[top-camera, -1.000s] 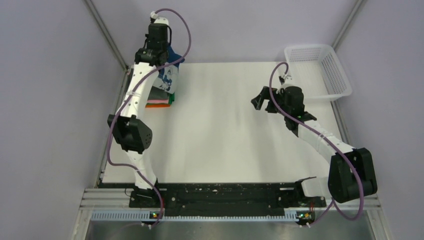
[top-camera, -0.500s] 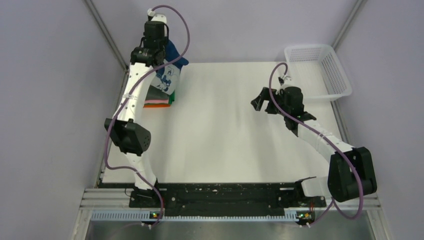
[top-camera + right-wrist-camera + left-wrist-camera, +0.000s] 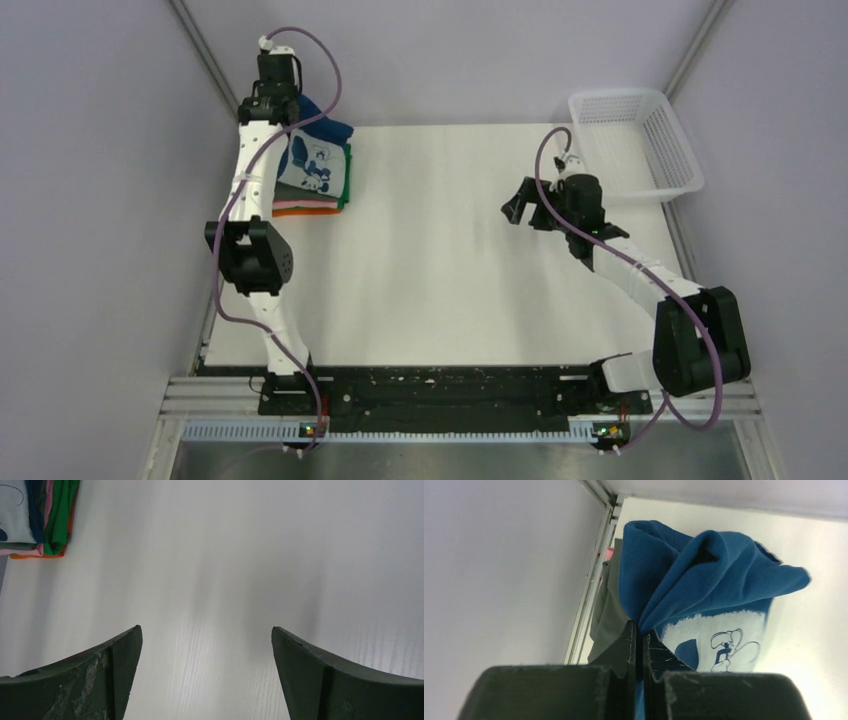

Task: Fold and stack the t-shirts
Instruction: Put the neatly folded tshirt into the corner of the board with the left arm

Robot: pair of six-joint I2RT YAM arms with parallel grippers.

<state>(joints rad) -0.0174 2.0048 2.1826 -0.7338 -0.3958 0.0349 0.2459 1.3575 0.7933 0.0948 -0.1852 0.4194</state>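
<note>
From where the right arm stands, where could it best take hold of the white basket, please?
Probably the rim of the white basket on the wall facing the open right pincer, coming down from above. The basket stands upright with its mouth up, and that thin mesh wall should slip into the pincer.

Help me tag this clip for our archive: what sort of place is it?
Probably a robotics lab test cell: a left arm and right arm bolted to a metal rail, a white table boxed in by plain lilac walls, with t-shirts and a mesh basket on it.
</note>
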